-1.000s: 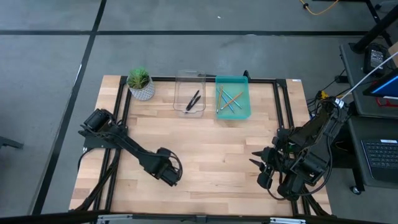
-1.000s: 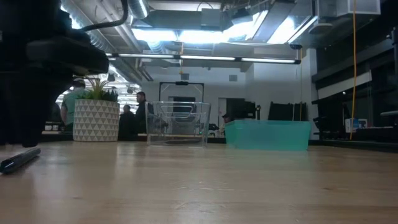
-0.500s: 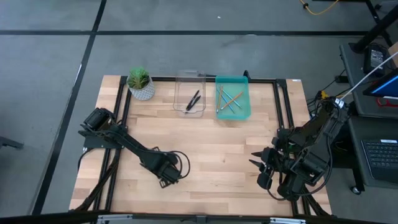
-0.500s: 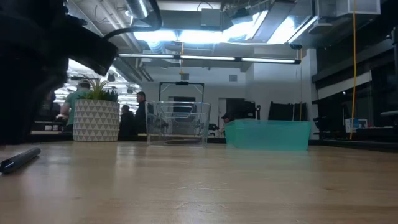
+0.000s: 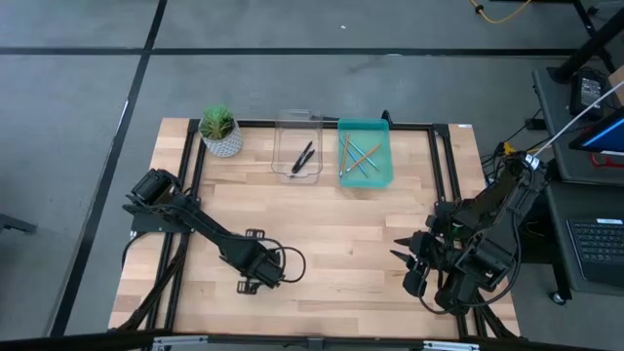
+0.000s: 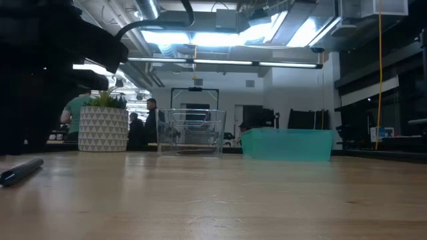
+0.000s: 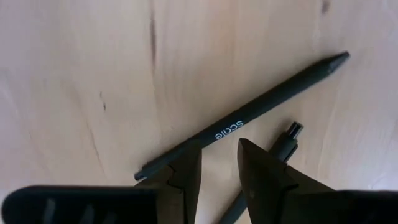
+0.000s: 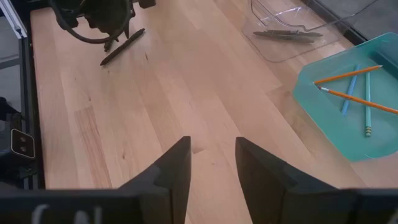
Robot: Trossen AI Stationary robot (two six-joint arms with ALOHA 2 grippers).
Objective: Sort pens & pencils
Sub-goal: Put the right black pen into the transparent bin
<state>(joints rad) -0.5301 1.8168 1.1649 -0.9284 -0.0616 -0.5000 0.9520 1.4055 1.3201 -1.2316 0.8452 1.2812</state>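
Left gripper [image 5: 252, 283] is down low at the front-left of the table [image 5: 331, 229], directly over 2 loose pens [image 7: 249, 118] lying close together on the wood. In the left wrist view the fingers [image 7: 186, 171] stand part open with bare wood showing between them; the nearer pen passes just beyond the tips and nothing is gripped.

Back centre: clear bin [image 5: 297, 146] holds 2 more pens [image 5: 303, 157]. Just right of it, teal bin [image 5: 366, 156] holds the pencils [image 5: 359, 156], orange and light blue, all already inside.

Right gripper [image 8: 211, 163] hangs at the front-right of the table, well apart from everything; fingers part open, empty. Arm is waiting.

Step in hand, as judged: picking up 1 of the last 2 pens. Pencil sorting looks done. Next move calls for centring the fingers across 1 pen only, closing without catching its neighbour, then carrying it to the clear bin.
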